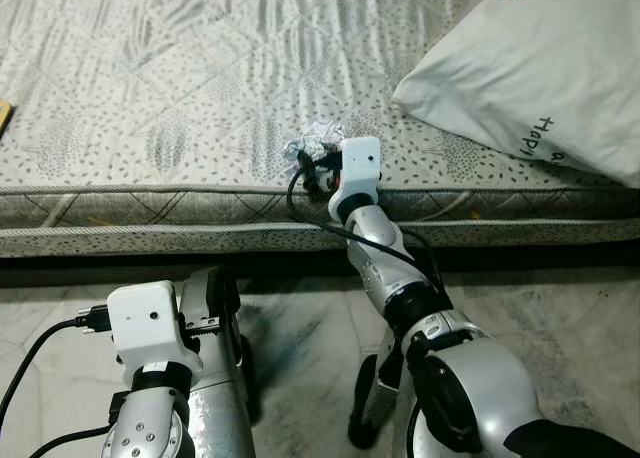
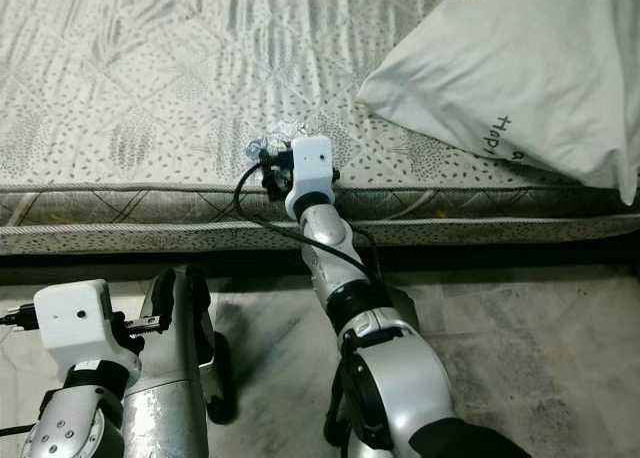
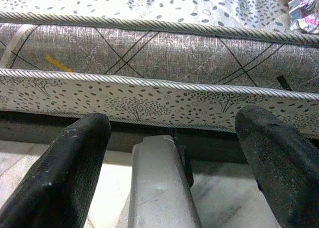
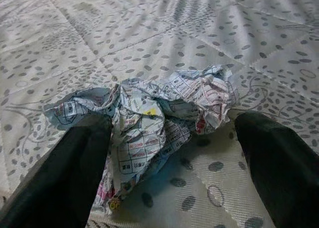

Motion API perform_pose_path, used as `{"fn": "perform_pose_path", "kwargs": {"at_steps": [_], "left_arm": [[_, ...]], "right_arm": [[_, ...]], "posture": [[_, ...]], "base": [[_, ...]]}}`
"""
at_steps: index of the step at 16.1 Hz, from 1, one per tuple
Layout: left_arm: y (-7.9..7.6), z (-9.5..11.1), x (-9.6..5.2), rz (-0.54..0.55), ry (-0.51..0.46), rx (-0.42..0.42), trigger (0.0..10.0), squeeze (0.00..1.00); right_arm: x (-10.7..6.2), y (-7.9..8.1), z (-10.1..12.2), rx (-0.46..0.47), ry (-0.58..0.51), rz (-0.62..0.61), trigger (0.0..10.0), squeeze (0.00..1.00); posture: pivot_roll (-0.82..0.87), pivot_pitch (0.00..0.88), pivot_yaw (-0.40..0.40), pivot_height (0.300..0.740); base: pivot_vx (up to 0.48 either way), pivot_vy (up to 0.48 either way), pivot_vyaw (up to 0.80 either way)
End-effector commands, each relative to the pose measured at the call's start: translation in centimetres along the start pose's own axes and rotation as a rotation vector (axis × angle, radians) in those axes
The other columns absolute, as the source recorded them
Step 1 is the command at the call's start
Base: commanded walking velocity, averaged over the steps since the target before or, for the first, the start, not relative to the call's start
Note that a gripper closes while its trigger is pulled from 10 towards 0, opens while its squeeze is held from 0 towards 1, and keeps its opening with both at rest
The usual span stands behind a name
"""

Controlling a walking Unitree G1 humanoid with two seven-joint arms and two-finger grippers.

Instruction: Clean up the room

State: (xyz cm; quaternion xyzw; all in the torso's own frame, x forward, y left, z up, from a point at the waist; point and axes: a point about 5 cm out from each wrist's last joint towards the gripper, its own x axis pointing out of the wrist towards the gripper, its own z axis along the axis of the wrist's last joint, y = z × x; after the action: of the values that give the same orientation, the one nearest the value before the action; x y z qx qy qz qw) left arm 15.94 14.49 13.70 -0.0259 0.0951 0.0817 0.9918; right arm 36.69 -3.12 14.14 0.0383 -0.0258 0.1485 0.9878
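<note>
Right gripper spread wide, straddling crumpled paper (print legible from the wrist) at the mattress edge.

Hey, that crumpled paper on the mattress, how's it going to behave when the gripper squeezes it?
The crumpled paper looks thin and creased, so it will probably crush further between the right gripper fingers, which stand open either side. It seems light, likely sliding on the mattress if nudged. Irregular folds make rolling unlikely.

Head pair downward; wrist views close
</note>
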Motion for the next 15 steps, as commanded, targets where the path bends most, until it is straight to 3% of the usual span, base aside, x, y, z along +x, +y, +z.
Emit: {"fn": "perform_pose_path", "kwargs": {"at_steps": [1,2,3,6,7,15], "left_arm": [[-0.3,-0.1,-0.5,0.001,0.022,-0.018,10.0,0.00],[-0.3,-0.1,-0.6,-0.002,0.025,-0.019,10.0,0.00],[-0.4,-0.1,-0.6,-0.003,0.028,-0.020,10.0,0.00],[-0.5,-0.2,-0.4,-0.003,0.032,-0.024,10.0,0.00],[-0.5,-0.2,-0.4,-0.003,0.031,-0.024,10.0,0.00],[-0.5,0.0,0.6,-0.005,0.012,-0.018,10.0,0.00]], "right_arm": [[-0.1,8.5,0.9,0.133,-0.002,0.142,10.0,0.00],[-0.5,9.6,0.5,0.144,0.016,0.149,10.0,0.00],[-0.7,10.3,0.3,0.149,0.025,0.156,0.0,0.00],[-1.6,12.6,-0.2,0.173,0.057,0.216,0.0,0.00],[-1.7,12.8,-0.3,0.169,0.060,0.225,0.0,0.00],[-1.8,11.4,-1.4,0.118,0.086,0.223,0.0,0.00]], "posture": [[0.23,0.377,-0.054,0.511],[0.23,0.378,-0.054,0.511],[0.23,0.378,-0.054,0.511],[0.23,0.372,-0.062,0.511],[0.23,0.370,-0.063,0.511],[0.22,0.336,-0.066,0.511]], "base": [[0.000,0.000,0.00],[0.000,0.000,0.00],[0.000,0.000,0.00],[0.000,0.000,0.00],[0.000,0.000,0.00],[0.000,0.000,0.00]]}}
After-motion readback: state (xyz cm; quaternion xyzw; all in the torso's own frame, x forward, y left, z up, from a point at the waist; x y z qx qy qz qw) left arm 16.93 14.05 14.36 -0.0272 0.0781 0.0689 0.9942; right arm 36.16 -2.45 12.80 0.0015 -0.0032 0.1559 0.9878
